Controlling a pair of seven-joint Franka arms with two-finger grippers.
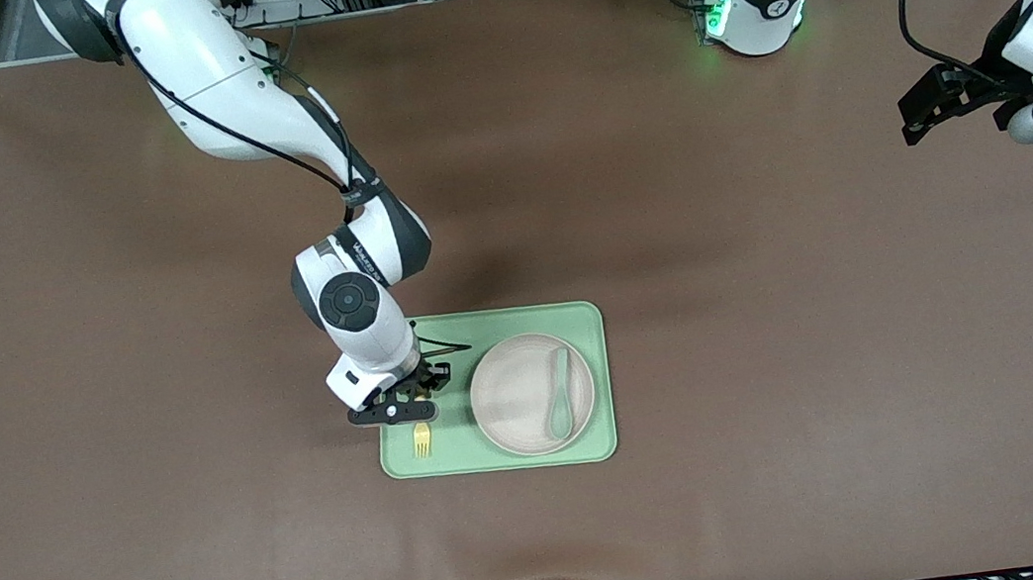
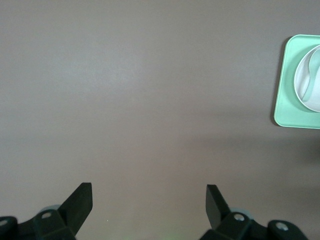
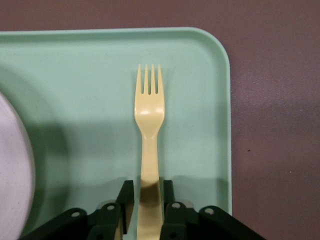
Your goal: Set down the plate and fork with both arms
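**Fork lying on the tray, right gripper's fingers flanking its handle**

The brown table [image 1: 111, 543] is stretching bare around the light-green tray [image 1: 588, 380], with wide open room nearest the front camera, toward both arms' ends, and up toward the bases. The tray is sitting near the middle of the table, closer to the front camera than to the bases, its rounded rim lying flat.

On the tray, the yellow fork [image 1: 421, 439] is lying at the end toward the right arm, its tines pointing toward the front camera and stopping short of the tray's near rim. A strip of bare tray is showing on either side of it. Beside it, filling the tray's other end, the off-white plate [image 1: 516, 400] is resting flat, and a grey-green spoon [image 1: 558, 396] is lying in the plate.

The right gripper [image 1: 410, 406] is sitting low over the fork's handle end. In the right wrist view its fingers [image 3: 125, 202] are standing slightly parted on either side of the handle [image 3: 149, 185], close against it; whether they are pressing it I cannot tell.

The left gripper [image 1: 915, 116] is waiting above bare table at the left arm's end, well apart from the tray, its fingers [image 2: 80, 202] spread wide and holding nothing.
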